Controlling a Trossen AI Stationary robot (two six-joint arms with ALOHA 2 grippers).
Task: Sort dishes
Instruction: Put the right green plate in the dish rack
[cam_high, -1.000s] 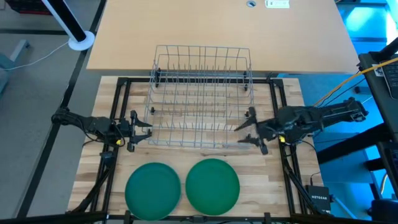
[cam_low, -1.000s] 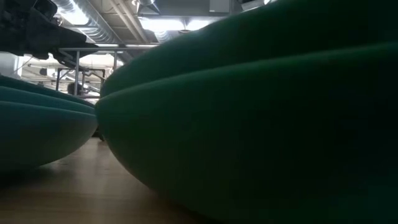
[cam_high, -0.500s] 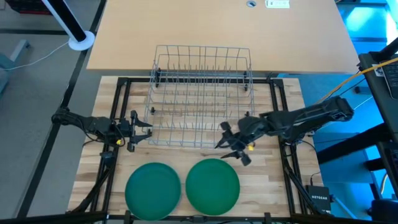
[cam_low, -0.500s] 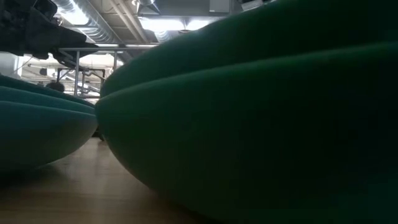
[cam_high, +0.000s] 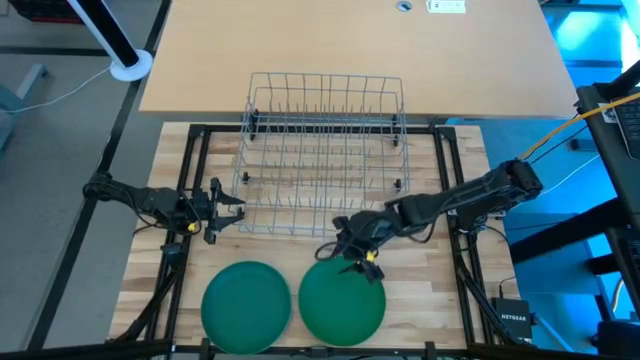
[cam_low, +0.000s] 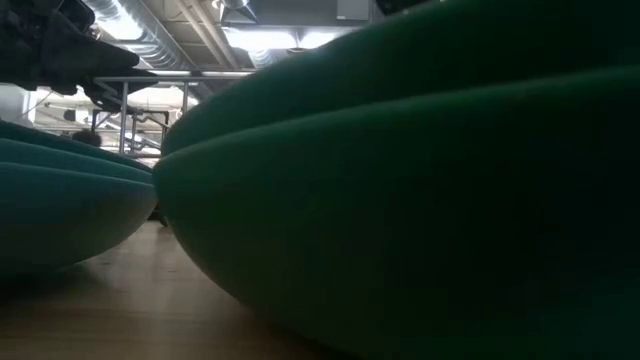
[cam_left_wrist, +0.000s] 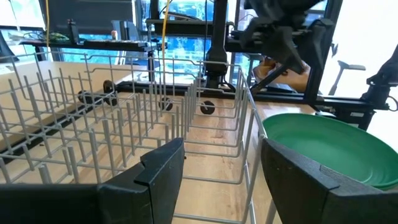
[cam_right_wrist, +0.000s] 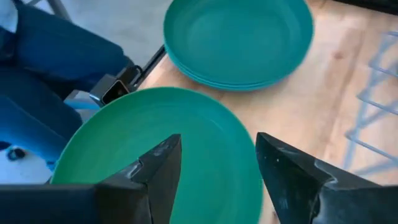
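Note:
Two lots of round green dishes lie on the wooden table near its front edge. The left one is a stack, its layered rims showing in the right wrist view and the low view. The right dish fills most of the low view. My right gripper hangs open over the right dish's far rim, slanting down, touching nothing I can see. My left gripper stands open and level at the left end of the wire rack.
The wire rack, with rows of upright tines, stands at the table's middle between the arms. A black frame runs along both sides of the wooden top. A lighter tabletop lies behind the rack.
My right gripper has swung from the rack's right end toward the table's left and near edges, sinking and tipping its fingers downward, and now hangs over the right dish's far rim. The dishes and the rack have not moved.

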